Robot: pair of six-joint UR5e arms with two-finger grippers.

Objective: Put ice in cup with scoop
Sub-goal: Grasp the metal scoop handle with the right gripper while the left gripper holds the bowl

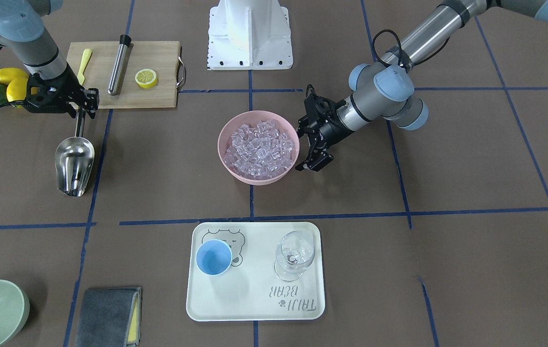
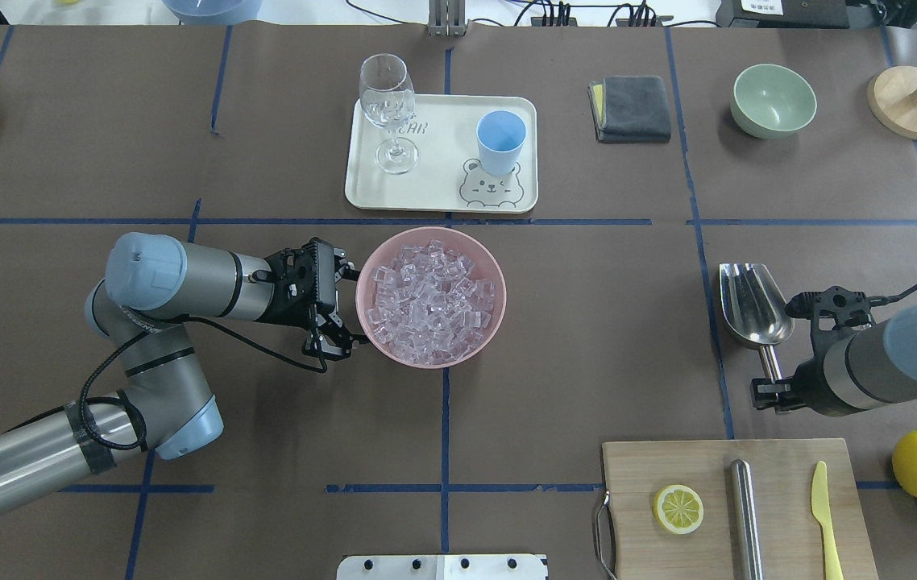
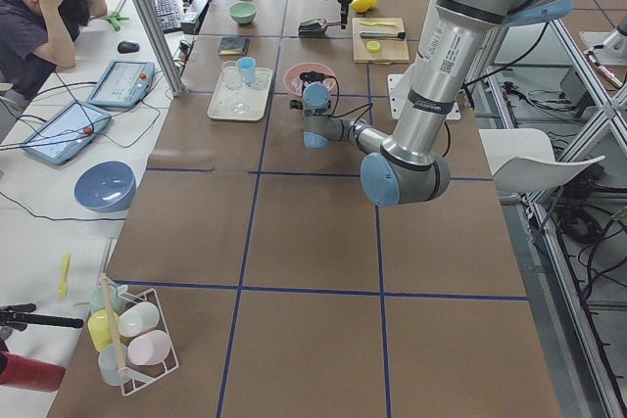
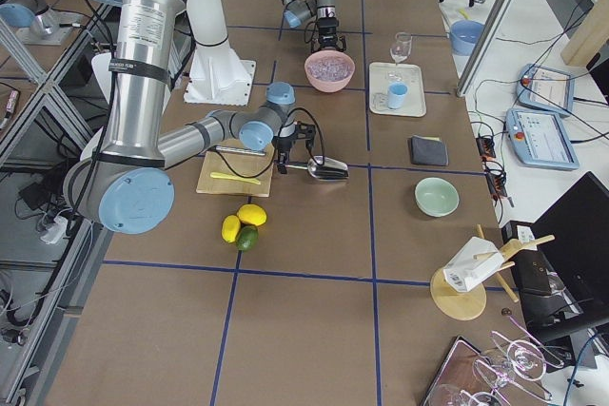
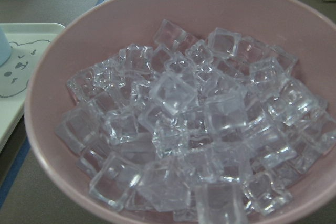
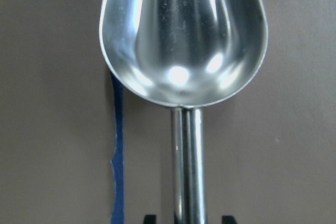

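Heaped with ice, mid-scene: a pink bowl. Past the bowl, away from the robot, on a white tray: the cup, upright, near a wine glass. Well off to the bowl's right: the scoop, lying flat, trough toward the tray side. Closer to the robot, also right of the bowl: a cutting board with a lemon slice.

Spread wide just beside the bowl's left rim, holding nothing: left gripper. Straddling the scoop's thin handle, fingers slightly clear of it on both sides, not clamped: right gripper.
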